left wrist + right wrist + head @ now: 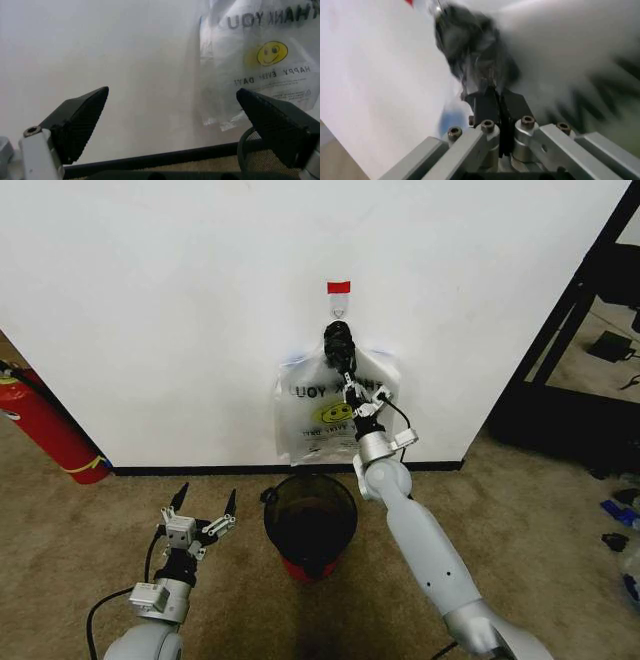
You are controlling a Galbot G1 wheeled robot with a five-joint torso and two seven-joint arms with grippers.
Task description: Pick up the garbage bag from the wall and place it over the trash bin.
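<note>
From the head view, your right gripper point(352, 387) is up at the garbage bag point(330, 420) hanging on the wall point(180, 300), just under the black clip point(340, 340); the trash bin point(310, 525) sits on the floor right below, a fire extinguisher point(45, 425) well to the left. Your left gripper point(175, 123) waits spread wide and empty, low by the baseboard point(150, 159). In the right wrist view the jaws look pinched together on plastic, probably one layer; pull and you might drag the whole bunch or tear it.

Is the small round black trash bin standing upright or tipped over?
Upright. In the head view the small round black trash bin shows its open mouth facing up, with the red base beneath it on the carpet.
</note>
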